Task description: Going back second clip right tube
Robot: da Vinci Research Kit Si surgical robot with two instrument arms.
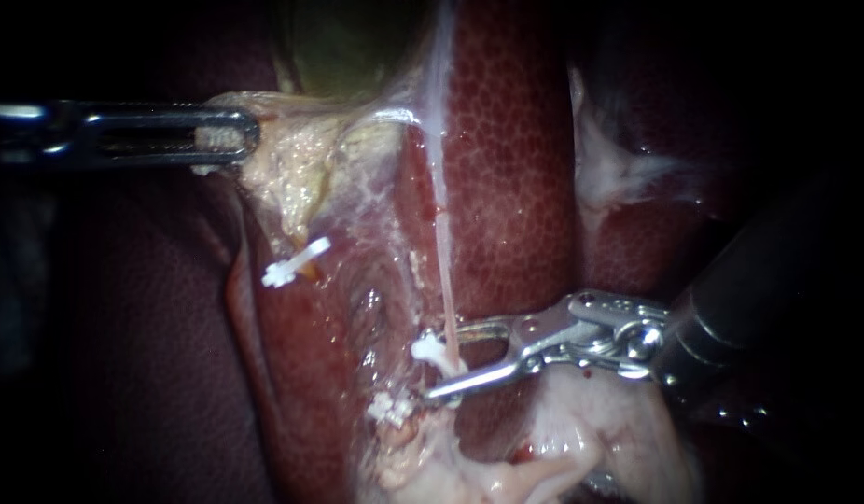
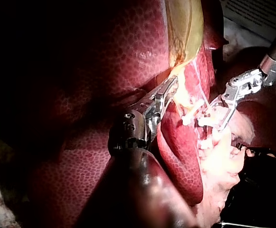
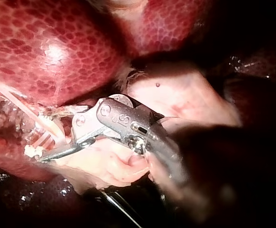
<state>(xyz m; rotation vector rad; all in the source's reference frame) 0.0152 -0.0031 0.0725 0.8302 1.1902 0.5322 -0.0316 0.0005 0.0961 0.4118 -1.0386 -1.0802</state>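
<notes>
L instrument [image 1: 229, 140]: I read bright polished metal, glossy, w/ a slotted jaw. R instrument [image 1: 448, 362]: same shiny steel at jaws & hinge; the shaft behind looks dark and dull, prob. matt. Clips [image 1: 297, 262]: white plastic, matt, ridged. Liver [image 1: 507, 168]: wet, glossy, fine cobbled grain all over. Tube [image 1: 443, 271]: thin, pale pink, smooth, slick. Pale tissue [image 1: 292, 177]: yellowish, ragged, rough, w/ a wet sheen. Gallbladder [image 2: 183, 28]: smooth yellow-green skin, semi-glossy.
</notes>
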